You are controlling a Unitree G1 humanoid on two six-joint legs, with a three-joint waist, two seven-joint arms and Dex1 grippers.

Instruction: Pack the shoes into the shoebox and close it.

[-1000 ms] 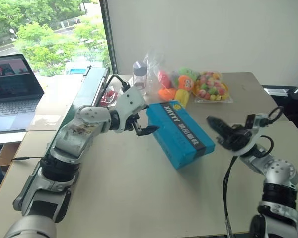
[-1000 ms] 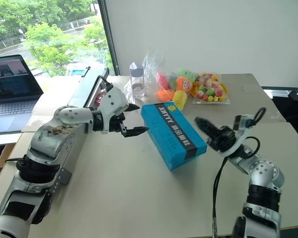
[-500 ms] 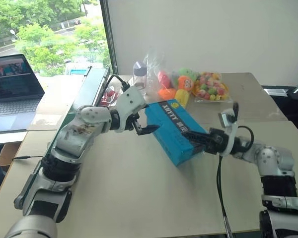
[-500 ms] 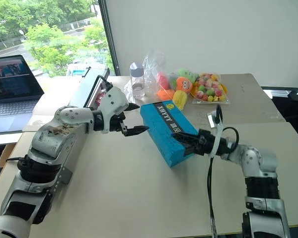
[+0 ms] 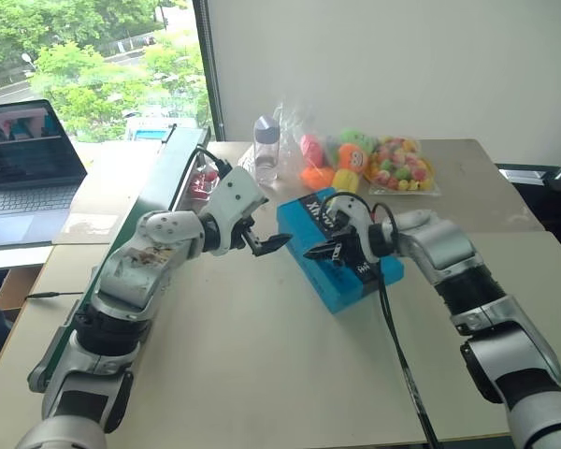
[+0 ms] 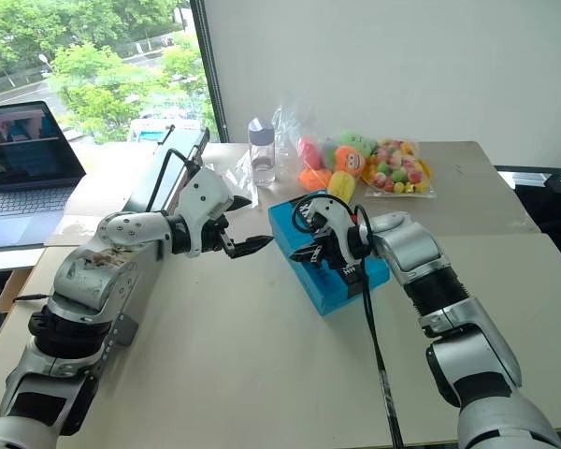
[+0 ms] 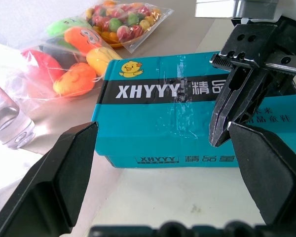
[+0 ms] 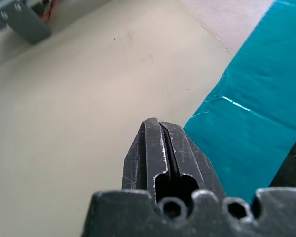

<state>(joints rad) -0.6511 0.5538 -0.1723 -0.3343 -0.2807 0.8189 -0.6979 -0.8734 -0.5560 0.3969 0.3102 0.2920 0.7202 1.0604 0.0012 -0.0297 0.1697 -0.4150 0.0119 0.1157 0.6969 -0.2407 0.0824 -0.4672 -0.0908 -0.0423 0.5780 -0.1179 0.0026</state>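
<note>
One second back my right gripper (image 5: 315,253) was well off the box (image 5: 348,245); now it's swung in, fingers pinched together, tip over the lid's near-left edge. Left gripper (image 5: 267,242) spread wide just beside the box. Lid's down mid-table; probably the right is prodding the lid.

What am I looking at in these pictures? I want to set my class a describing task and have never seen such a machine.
This is a two-armed humanoid robot at a beige table. Two pictures come from cameras in its head, looking down over its arms; the other two come from cameras on its wrists. Each arm ends in a grasping tool with two black fingers. The left tool is open and empty, beside a bright blue cardboard shoebox with its lid closed. The right tool is shut, holds nothing, and sits at the box's long edge. Behind lie bagged colourful plush toys, a clear plastic bottle and an open laptop.
</note>
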